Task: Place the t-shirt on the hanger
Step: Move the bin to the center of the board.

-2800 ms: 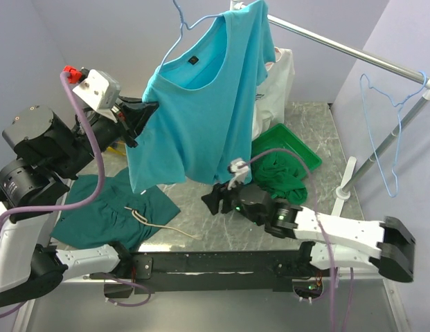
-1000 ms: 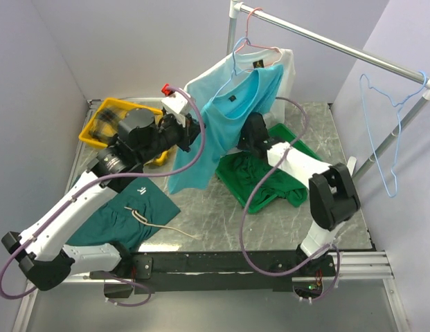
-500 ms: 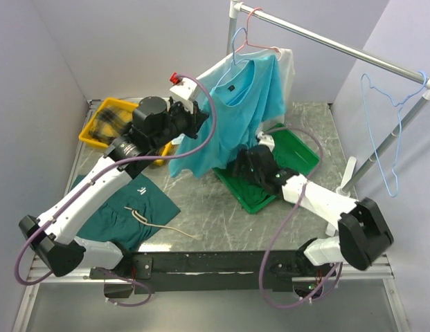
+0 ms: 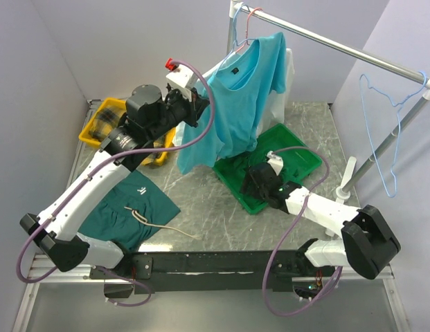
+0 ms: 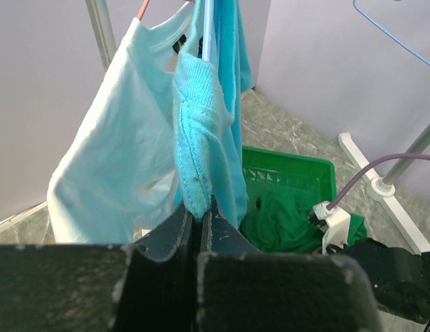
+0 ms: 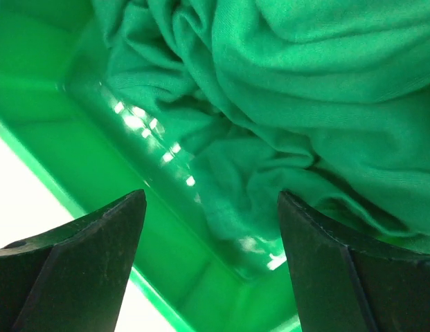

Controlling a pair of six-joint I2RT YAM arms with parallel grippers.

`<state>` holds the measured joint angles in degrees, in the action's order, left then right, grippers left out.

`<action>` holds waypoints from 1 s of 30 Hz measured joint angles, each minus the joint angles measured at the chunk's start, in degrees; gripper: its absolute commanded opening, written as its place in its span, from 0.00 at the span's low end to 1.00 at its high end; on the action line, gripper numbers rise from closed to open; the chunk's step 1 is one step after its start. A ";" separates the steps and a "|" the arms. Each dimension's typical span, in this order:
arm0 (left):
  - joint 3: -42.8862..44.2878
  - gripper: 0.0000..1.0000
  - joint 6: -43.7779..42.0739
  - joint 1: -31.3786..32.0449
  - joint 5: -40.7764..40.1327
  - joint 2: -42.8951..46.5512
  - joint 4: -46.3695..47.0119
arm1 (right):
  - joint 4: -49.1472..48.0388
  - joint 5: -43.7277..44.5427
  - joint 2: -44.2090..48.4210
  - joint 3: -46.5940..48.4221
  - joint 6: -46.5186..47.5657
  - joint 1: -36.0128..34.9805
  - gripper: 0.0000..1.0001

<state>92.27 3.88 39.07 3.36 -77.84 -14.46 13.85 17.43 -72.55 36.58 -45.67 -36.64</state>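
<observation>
The turquoise t-shirt (image 4: 242, 97) hangs on the light-blue wire hanger (image 4: 233, 50), whose hook is up at the left end of the rail (image 4: 325, 43). I cannot tell if the hook rests on the rail. My left gripper (image 4: 201, 107) is shut on a fold of the shirt's shoulder edge; the left wrist view shows the jaws (image 5: 199, 211) pinching turquoise fabric (image 5: 197, 131) beside the hanger wire (image 5: 206, 31). My right gripper (image 4: 258, 181) is open and empty over the green tray (image 4: 306, 158), its fingers (image 6: 83, 263) apart above a dark green garment (image 6: 305, 83).
A white t-shirt (image 4: 289, 66) on a pink-red hanger (image 4: 251, 19) hangs just behind the turquoise one. A spare light-blue hanger (image 4: 384, 138) hangs at the rail's right end. A yellow basket (image 4: 104, 121) stands at back left, and a dark green garment (image 4: 128, 207) with a cord lies at front left.
My left gripper carried the t-shirt on its hanger back and down to the rail's left end. My right gripper moved away from the shirt and dropped over the green tray.
</observation>
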 measured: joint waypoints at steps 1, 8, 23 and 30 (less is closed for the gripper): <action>0.11 0.01 -0.11 0.00 0.09 -0.09 -0.02 | -0.52 0.00 0.11 -0.66 -0.37 -0.13 0.86; 1.03 0.01 -1.20 -0.28 0.66 -1.79 -0.48 | 1.99 -0.04 1.09 -2.23 -2.32 -3.91 0.88; 7.21 0.01 -1.99 -1.18 3.04 -6.73 -2.80 | 6.05 -2.12 11.19 -10.78 -18.78 -24.85 0.88; 12.74 0.01 -4.50 -1.18 6.49 -10.54 -5.79 | 6.03 -1.75 6.88 -8.09 -24.85 -34.86 0.89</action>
<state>105.01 -0.62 37.89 9.85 -88.38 -20.25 19.88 15.68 -65.67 28.49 -70.52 -71.50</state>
